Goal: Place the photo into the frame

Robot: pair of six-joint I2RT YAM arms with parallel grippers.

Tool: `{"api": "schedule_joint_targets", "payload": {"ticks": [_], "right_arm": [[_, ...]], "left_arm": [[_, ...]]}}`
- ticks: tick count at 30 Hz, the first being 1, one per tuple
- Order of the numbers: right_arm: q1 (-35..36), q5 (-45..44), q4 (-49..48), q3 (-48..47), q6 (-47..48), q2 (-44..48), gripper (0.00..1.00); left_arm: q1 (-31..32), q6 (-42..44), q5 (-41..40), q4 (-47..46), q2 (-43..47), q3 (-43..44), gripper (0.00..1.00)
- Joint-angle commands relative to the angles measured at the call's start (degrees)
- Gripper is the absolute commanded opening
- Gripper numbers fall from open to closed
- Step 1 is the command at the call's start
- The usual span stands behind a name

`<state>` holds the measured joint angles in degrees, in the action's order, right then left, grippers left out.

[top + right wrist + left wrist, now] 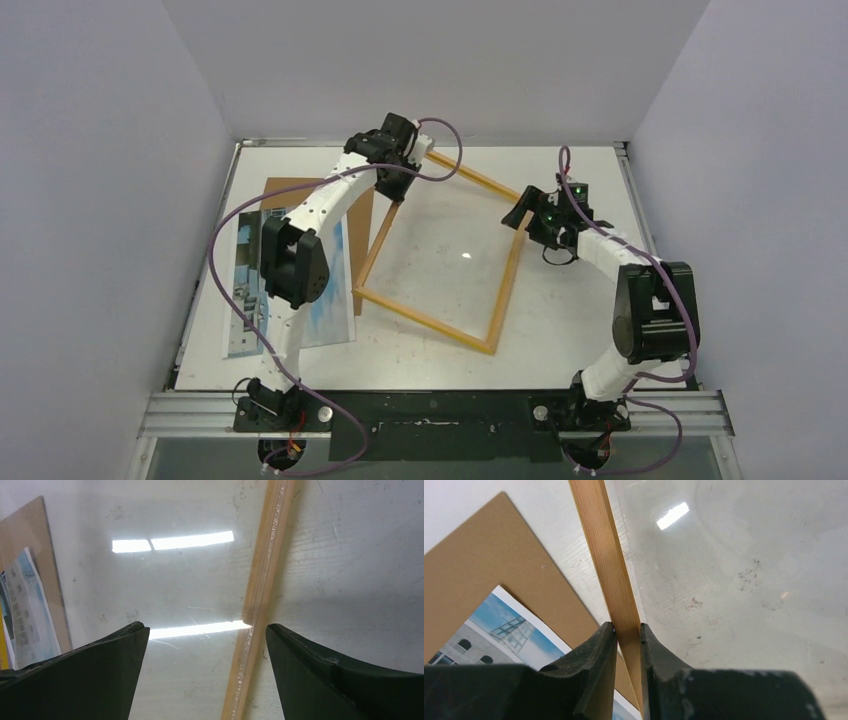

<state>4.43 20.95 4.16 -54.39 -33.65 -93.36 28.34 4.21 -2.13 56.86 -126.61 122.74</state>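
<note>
The frame (420,316) is held tilted over mid-table with its pale wood back up and a clear pane in it. My left gripper (392,186) is shut on its left rail near the far corner; in the left wrist view the fingers (599,650) pinch the wooden rail (609,565). My right gripper (522,215) is open over the right rail near its far end, which runs between the jaws (265,580) without touching them. The photo (232,300) lies picture side up at the left, partly under my left arm. It also shows in both wrist views (499,630) (30,610).
A brown backing panel (300,190) lies under the photo's far end, next to the frame's left rail, and shows in the left wrist view (489,565). White walls close the table on three sides. The pane reflects ceiling lights (172,541).
</note>
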Motion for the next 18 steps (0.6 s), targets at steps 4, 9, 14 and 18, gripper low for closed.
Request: {"api": "schedule_joint_targets", "payload": {"ticks": [4, 9, 14, 18], "right_arm": [[-3.6, 3.9, -1.6, 0.1, -0.1, 6.6, 0.92], [-5.7, 8.0, -1.5, -0.9, -0.2, 9.5, 0.94], [-5.7, 5.0, 1.5, -1.4, 0.6, 12.0, 0.95], [-5.8, -0.5, 6.7, 0.4, 0.4, 12.6, 0.99]], "left_arm": [[2.0, 5.2, -1.2, 1.3, 6.6, 6.4, 0.00], [3.7, 8.7, -3.5, 2.7, 7.0, 8.8, 0.00], [4.7, 9.6, -4.2, 3.8, 7.0, 10.8, 0.00], [5.0, 9.7, -4.9, 3.6, 7.0, 10.7, 0.00]]}}
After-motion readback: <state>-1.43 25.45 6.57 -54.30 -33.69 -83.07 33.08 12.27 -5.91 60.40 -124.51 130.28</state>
